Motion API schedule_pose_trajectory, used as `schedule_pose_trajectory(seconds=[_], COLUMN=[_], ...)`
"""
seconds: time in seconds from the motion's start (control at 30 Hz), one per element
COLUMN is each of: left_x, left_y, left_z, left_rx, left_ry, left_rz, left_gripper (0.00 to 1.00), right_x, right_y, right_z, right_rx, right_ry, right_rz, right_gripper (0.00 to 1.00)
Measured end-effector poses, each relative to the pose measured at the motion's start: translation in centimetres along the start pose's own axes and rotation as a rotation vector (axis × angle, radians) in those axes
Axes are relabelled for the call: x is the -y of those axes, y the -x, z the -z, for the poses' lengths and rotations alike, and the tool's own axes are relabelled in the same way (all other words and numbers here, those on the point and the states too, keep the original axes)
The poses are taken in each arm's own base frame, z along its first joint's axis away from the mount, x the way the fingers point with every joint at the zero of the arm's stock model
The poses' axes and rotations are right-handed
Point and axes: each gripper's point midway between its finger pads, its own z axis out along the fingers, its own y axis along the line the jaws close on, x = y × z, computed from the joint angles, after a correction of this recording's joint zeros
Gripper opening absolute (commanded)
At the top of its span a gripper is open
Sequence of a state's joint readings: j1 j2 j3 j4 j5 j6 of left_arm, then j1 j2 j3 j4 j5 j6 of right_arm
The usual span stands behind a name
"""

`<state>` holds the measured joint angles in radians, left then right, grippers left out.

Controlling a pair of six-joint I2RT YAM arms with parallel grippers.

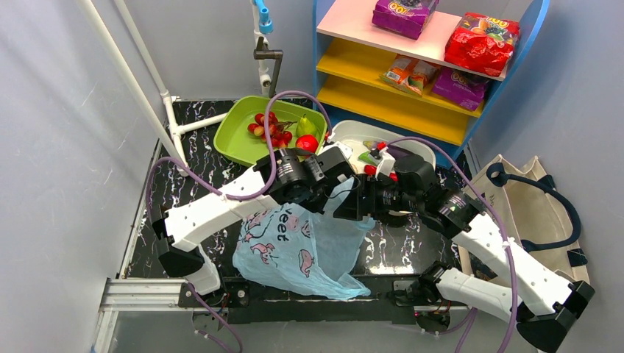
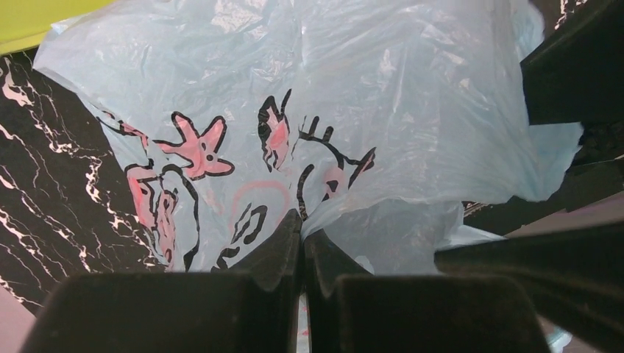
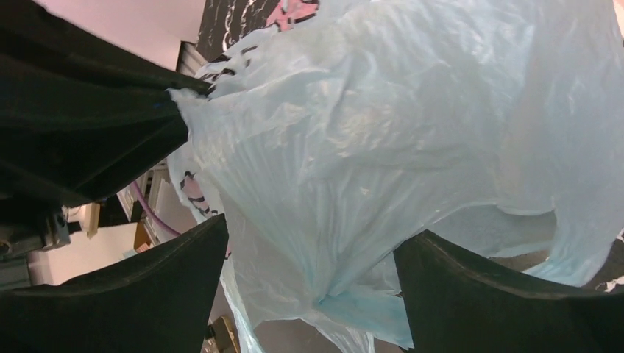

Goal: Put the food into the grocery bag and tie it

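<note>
2 white arms (image 1: 210, 212) w/ black joints (image 1: 294, 176), purple cables (image 1: 269, 143); black L hand (image 2: 302, 228) + R hand (image 3: 310, 235)

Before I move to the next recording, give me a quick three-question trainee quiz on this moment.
1. True or false: the left fingers are shut on the grocery bag.
2. Where is the cluster of red berries? A: in the green tray. B: inside the grocery bag. C: held by the right fingers.
3. Fill in: the right fingers stand ___, with bag plastic between them.

Key: 1 true; 2 A; 3 open.
</note>
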<state>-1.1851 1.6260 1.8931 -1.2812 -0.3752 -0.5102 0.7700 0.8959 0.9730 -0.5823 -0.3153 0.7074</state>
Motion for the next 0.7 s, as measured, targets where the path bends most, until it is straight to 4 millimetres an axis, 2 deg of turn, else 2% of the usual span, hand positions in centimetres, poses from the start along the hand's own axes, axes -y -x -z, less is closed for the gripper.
schedule_pose_trajectory(seconds=[0.03,0.17,0.27,0.37,0.43,0.47,0.53,0.57,0.63,0.7], left_x=[-0.1,-0.3,-0.5,-0.5,-0.7,-0.8,-1.2,-1.5,-2.0,-2.7], left_y=[0.0,0.1,0.2,0.2,0.0,-0.1,-0.5,-0.8,-1.4,-2.4], left_z=[0.0,0.1,0.4,0.7,1.1,1.3,1.9,2.2,2.7,3.2], left_rx=[0.000,0.001,0.005,0.011,0.018,0.021,0.024,0.027,0.028,0.025], left_ry=[0.000,-0.005,-0.010,-0.019,-0.026,-0.030,-0.033,-0.034,-0.033,-0.029], left_rz=[0.005,0.027,0.038,0.049,0.055,0.059,0.070,0.070,0.094,0.118], left_gripper=[0.00,0.00,0.00,0.07,0.19,0.30,0.66,0.77,0.87,0.90], right_x=[-0.3,-0.9,-0.8,-0.6,-0.6,-0.8,-1.2,-1.6,-2.4,-3.2], right_y=[0.0,0.3,0.4,0.5,0.6,0.8,1.2,1.5,2.2,2.9], right_z=[0.0,-0.1,-0.2,-0.4,-0.4,-0.3,0.0,0.2,0.7,1.3], right_rx=[0.001,0.011,0.013,0.012,0.012,0.013,0.017,0.023,0.037,0.047], right_ry=[0.011,0.040,0.034,0.020,0.012,0.010,0.008,0.009,0.016,0.021], right_rz=[0.007,0.021,0.021,0.014,0.011,0.010,0.015,0.019,0.028,0.033], right_gripper=[0.87,0.65,0.35,0.13,0.01,0.01,0.01,0.01,0.01,0.01])
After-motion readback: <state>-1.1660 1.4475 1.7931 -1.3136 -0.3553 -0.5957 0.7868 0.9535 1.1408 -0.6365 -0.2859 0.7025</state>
